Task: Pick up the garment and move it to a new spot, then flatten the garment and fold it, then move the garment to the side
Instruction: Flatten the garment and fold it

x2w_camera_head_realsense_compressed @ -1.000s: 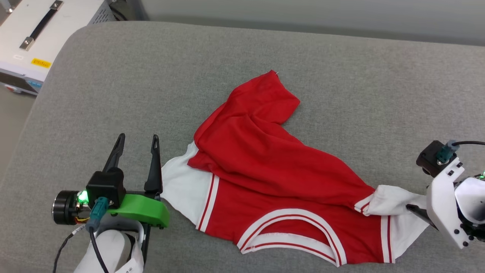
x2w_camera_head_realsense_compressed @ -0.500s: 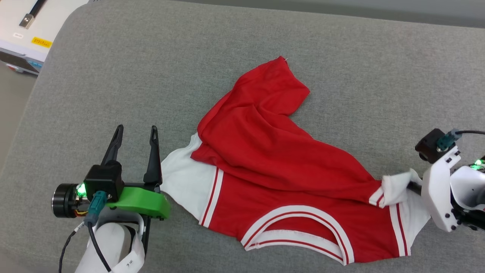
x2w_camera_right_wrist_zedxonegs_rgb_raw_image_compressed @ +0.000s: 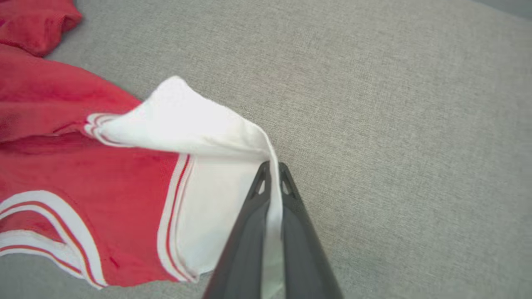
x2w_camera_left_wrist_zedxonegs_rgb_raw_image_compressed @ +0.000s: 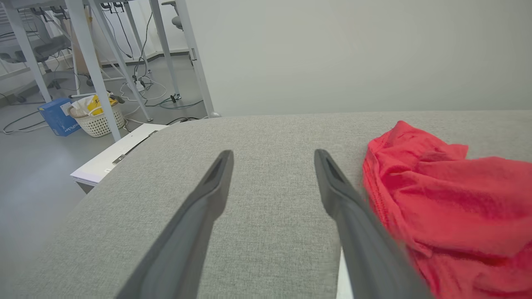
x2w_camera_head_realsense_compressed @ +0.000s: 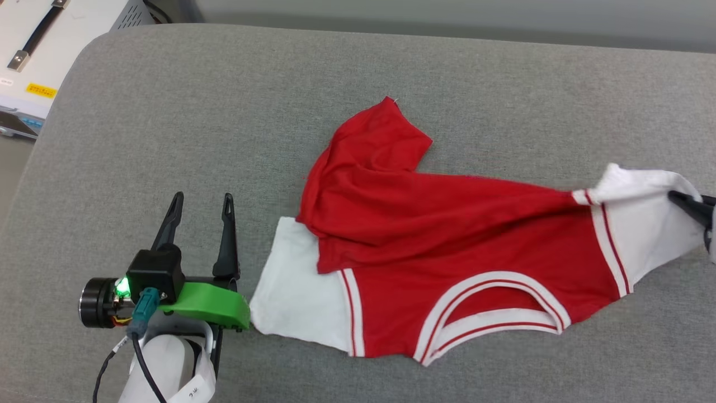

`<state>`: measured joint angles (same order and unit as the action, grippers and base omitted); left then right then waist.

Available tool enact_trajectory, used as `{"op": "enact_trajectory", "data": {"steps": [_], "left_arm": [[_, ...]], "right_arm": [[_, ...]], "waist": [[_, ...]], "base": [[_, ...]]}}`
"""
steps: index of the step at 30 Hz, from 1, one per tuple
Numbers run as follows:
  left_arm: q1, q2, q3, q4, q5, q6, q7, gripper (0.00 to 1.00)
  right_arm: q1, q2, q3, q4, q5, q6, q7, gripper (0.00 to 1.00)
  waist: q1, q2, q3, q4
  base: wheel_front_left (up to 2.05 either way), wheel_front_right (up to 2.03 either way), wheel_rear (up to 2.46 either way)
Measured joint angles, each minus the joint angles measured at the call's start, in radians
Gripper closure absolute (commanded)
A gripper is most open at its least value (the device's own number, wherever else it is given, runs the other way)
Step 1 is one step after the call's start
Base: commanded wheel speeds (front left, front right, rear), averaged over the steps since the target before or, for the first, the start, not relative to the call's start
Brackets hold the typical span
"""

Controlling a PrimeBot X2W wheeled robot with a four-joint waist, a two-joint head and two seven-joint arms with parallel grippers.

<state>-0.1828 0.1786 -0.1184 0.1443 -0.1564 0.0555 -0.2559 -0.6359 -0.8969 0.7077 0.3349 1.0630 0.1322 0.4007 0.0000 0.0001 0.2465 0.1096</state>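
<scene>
Item: garment (x2w_camera_head_realsense_compressed: pixel 447 235), red T-shirt, striped trim, lying crumpled on grey cushion (x2w_camera_head_realsense_compressed: pixel 196 112), collar facing robot, red body bunching across middle.
right gripper (x2w_camera_right_wrist_zedxonegs_rgb_raw_image_compressed: pixel 273 169): fingers pinching shut on edge of right-side sleeve (x2w_camera_right_wrist_zedxonegs_rgb_raw_image_compressed: pixel 195 124), holding it raised off cushion.
left gripper (x2w_camera_head_realsense_compressed: pixel 203 198): fingers standing wide apart, gripping nothing, hovering just beside left-side sleeve (x2w_camera_head_realsense_compressed: pixel 302 302).
white equipment case (x2w_camera_head_realsense_compressed: pixel 33 50): sitting beyond cushion's far left corner.

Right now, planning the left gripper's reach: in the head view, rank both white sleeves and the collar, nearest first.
1. Left-side sleeve, beside the left gripper.
2. Collar, bottom centre.
3. Right-side sleeve, far right.
</scene>
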Motion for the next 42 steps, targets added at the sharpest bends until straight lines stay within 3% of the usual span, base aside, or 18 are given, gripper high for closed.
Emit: {"op": "enact_trajectory", "data": {"steps": [12,18,19,21,22,23,33,38,42], "left_arm": [[0.003,-0.034,0.029,0.026,0.038,-0.041,0.000,0.00],[0.003,-0.047,0.040,0.043,0.052,-0.055,0.000,0.00],[0.003,-0.048,0.042,0.046,0.054,-0.058,0.000,0.00],[0.003,-0.048,0.045,0.053,0.060,-0.062,0.000,0.00],[0.003,-0.048,0.046,0.057,0.060,-0.068,0.000,0.00],[0.004,-0.048,0.048,0.060,0.061,-0.069,0.000,0.00],[0.060,-0.048,0.062,0.057,0.062,-0.088,0.000,0.00],[0.070,-0.039,0.049,0.026,0.062,-0.128,0.000,0.00],[0.059,0.011,0.003,0.019,0.058,-0.164,0.005,0.00]], "right_arm": [[0.101,-0.009,-0.139,0.384,0.084,0.000,-0.035,1.00],[0.122,0.031,-0.152,0.450,0.083,0.000,-0.082,1.00],[0.122,0.039,-0.155,0.450,0.080,0.000,-0.108,0.91],[0.122,0.045,-0.158,0.445,0.063,0.000,-0.170,0.35],[0.122,0.045,-0.158,0.441,0.053,0.000,-0.201,0.35],[0.122,0.044,-0.158,0.435,0.041,0.000,-0.232,0.00],[0.182,0.037,-0.186,0.339,-0.165,0.000,-0.591,0.00],[0.221,0.082,-0.295,0.246,-0.287,0.000,-0.646,0.00],[0.304,0.165,-0.426,0.110,-0.411,0.000,-0.653,0.00]], "waist": [[0.0000,0.0000,0.010,0.014],[0.0000,0.0000,0.006,0.007],[0.0000,0.0000,0.002,0.005],[0.0000,0.0000,-0.010,0.003],[0.0000,0.0000,-0.017,0.002],[0.0000,0.0000,-0.023,0.001],[0.0000,0.0000,-0.108,-0.010],[0.0000,0.0000,-0.129,-0.025],[0.0000,0.0000,-0.138,-0.031]], "base": [[0.00,0.00,0.00],[0.00,0.00,0.00],[0.00,0.00,0.00],[0.00,0.00,0.00],[0.00,0.00,0.00],[0.00,0.00,0.00],[0.00,0.00,0.00],[0.00,0.00,0.00],[0.00,0.00,0.00]]}}
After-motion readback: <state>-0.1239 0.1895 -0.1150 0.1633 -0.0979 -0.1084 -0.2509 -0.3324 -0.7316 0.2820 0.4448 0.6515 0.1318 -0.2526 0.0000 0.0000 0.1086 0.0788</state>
